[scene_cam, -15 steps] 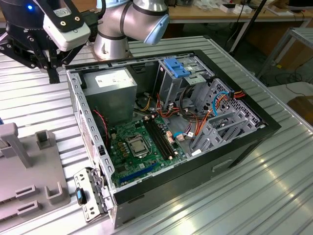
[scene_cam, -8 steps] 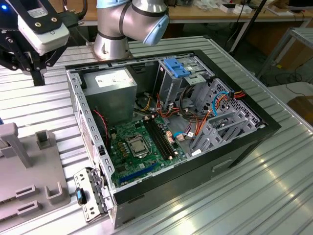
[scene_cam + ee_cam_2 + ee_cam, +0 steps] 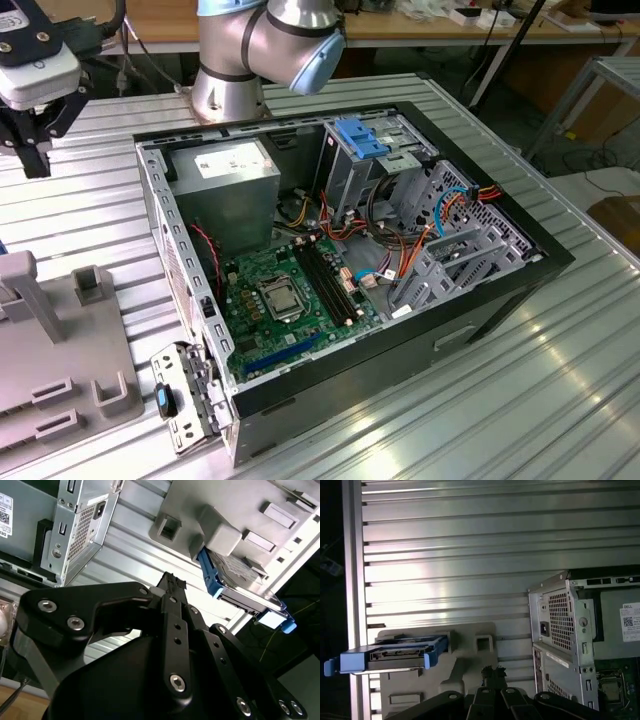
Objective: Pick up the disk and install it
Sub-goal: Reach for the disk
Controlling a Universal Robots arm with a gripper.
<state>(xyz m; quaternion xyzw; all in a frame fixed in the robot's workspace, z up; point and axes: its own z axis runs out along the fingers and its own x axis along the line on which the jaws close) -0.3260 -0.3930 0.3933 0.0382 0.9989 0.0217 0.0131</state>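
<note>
The disk [image 3: 390,655] is a dark drive in a bright blue carrier frame. It stands on edge in a grey plastic fixture [image 3: 470,652] on the ribbed metal table. In the second wrist view the disk [image 3: 240,582] sits in that fixture [image 3: 225,510], beyond and to one side of my fingertips. My gripper [image 3: 172,582] is shut with nothing in it and hangs above the table between the fixture and the open computer case [image 3: 560,625]. In the exterior view my gripper [image 3: 36,150] is at the far upper left, above the table.
The open computer case [image 3: 480,300] lies on its side mid-table, showing the motherboard [image 3: 280,295], power supply [image 3: 225,175] and a metal drive cage [image 3: 375,165] with a fixed blue bracket [image 3: 360,135]. The arm's base [image 3: 230,80] stands behind the case. The grey fixture [image 3: 70,350] fills the exterior view's lower left.
</note>
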